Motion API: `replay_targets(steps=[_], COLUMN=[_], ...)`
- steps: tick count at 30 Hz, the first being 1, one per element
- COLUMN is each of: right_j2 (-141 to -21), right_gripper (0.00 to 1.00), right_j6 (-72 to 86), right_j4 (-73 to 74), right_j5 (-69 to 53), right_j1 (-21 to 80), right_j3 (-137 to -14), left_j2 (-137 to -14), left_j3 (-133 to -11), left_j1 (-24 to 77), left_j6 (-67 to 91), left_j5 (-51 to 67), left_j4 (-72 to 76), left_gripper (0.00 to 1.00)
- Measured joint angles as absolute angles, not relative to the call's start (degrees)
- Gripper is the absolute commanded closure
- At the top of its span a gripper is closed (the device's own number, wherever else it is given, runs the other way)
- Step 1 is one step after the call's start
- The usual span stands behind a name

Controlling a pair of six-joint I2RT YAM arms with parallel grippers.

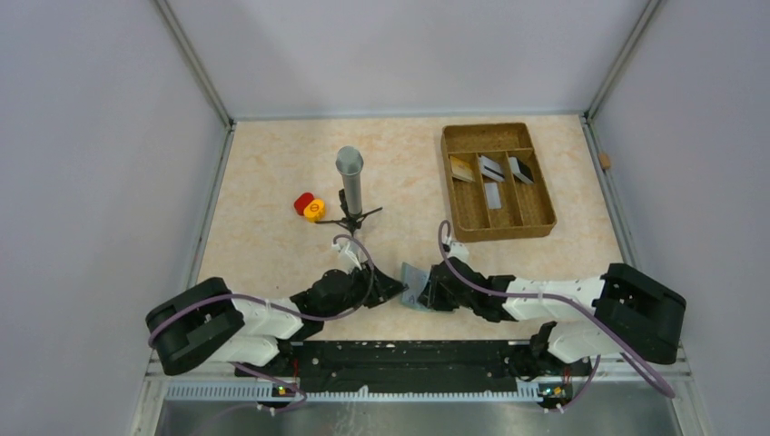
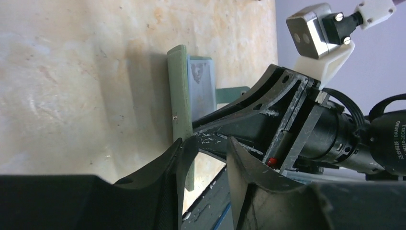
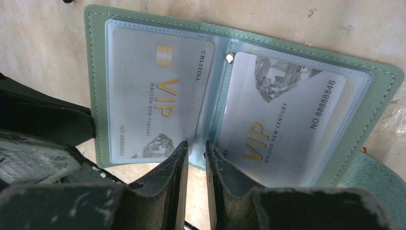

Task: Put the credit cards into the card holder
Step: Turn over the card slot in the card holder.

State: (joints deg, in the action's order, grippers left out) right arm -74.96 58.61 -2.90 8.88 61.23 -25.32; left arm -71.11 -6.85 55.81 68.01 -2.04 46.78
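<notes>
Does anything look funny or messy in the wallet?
Nothing is spilled or broken. One small oddity: in the right wrist view, the open card holder shows one VIP card with its diamond picture low, and the other VIP card with its diamond high, so they face opposite ways.

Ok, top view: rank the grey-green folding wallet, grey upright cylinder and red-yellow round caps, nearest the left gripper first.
1. Grey-green folding wallet, right beside the left gripper.
2. Grey upright cylinder, beyond it.
3. Red-yellow round caps, farther left.
</notes>
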Motion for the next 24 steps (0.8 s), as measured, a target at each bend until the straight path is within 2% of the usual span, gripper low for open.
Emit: replay_targets(steps=[7,18,24], right_j2=[-73.0,-70.2,-66.9], right_gripper=[0.8,0.8,0.8], right_j6=[59.9,60.7,61.6], right_j4=[-3.6,-2.1,1.7], right_j5=[9.0,9.7,11.8], right_j1=[61.2,61.2,61.2], right_j3=[-23.4,-22.0,-21.3], left_j2=[-77.1,-81.4,-82.4], left_j3=[-7.2,-9.3,-11.9], left_j1=[55.8,55.8,55.8], left_j6=[67.9,67.9,67.1], left_j5=[2.2,4.5,5.9], left_j4=[54.2,56.9,56.5], left_gripper=[0.68,0.69,0.6])
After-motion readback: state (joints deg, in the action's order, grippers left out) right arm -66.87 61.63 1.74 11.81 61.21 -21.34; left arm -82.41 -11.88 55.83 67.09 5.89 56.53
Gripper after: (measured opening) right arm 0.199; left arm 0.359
